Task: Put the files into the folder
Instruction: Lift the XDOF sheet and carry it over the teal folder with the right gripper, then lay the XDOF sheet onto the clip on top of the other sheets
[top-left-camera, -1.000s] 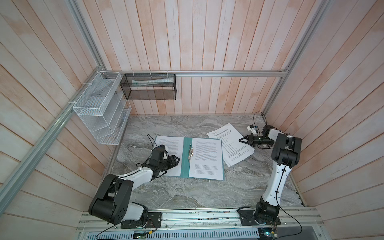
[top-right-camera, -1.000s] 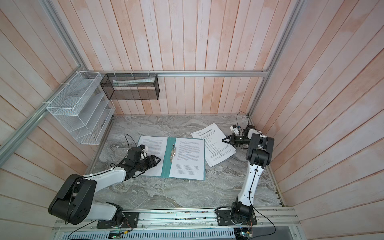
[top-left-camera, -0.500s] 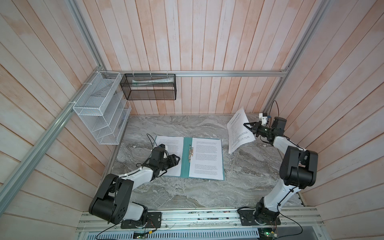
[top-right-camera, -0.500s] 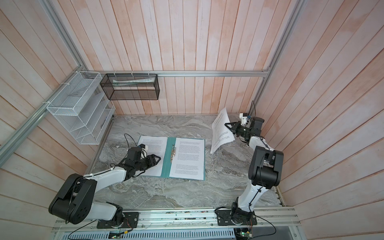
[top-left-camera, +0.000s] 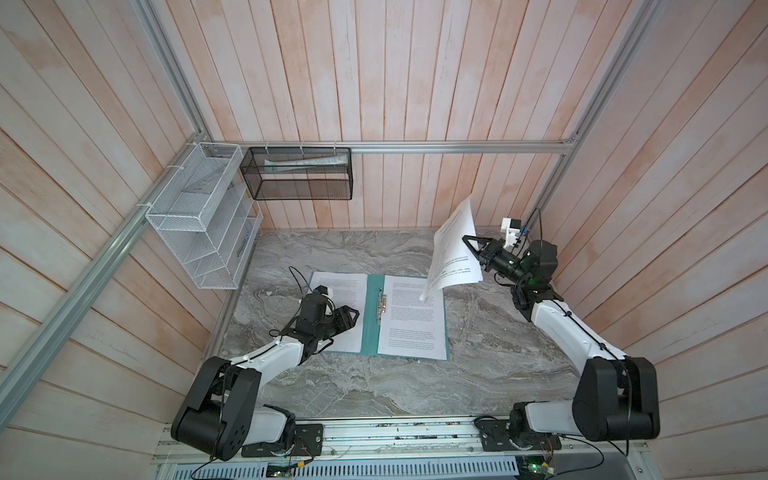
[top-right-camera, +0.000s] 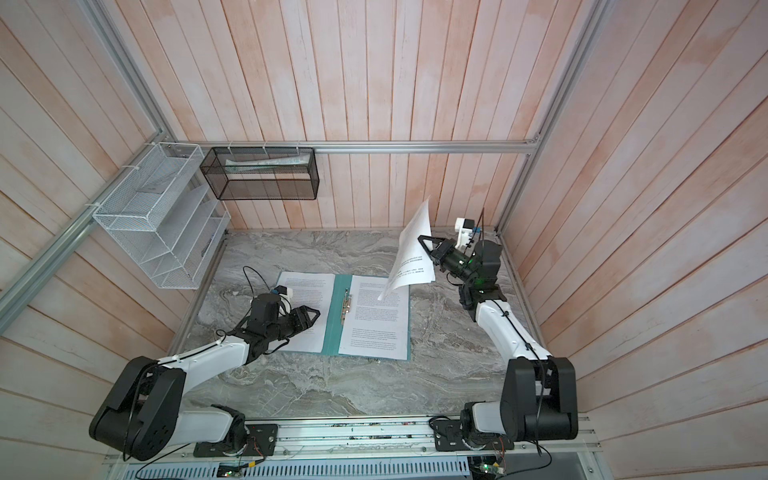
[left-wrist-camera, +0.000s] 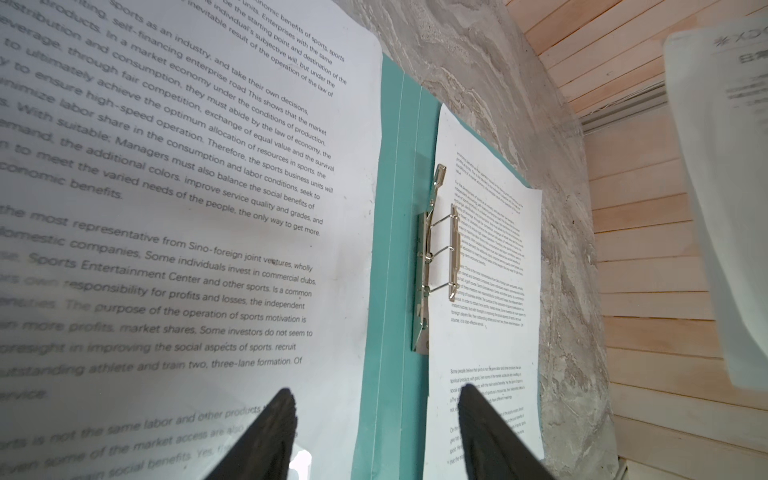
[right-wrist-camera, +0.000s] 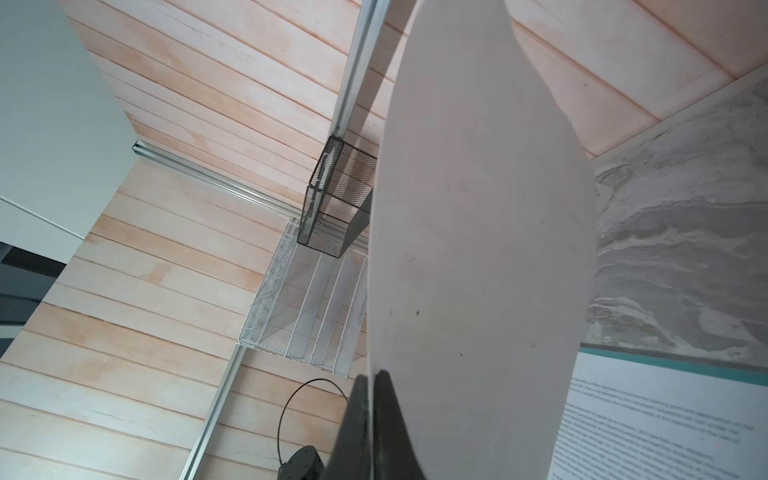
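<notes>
My right gripper (top-left-camera: 467, 240) pinches one sheet (top-left-camera: 453, 257) aloft near the table's (top-left-camera: 415, 386) back right corner. Folder (top-left-camera: 371, 316) open mid-table, a sheet on each half; my left gripper (top-left-camera: 353, 319), spread, over the left sheet (top-left-camera: 332, 286).

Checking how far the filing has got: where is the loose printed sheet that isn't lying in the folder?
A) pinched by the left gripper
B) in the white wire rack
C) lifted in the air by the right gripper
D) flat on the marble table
C: the right gripper is shut on the sheet, which curls upright in the air near the open folder.
</notes>
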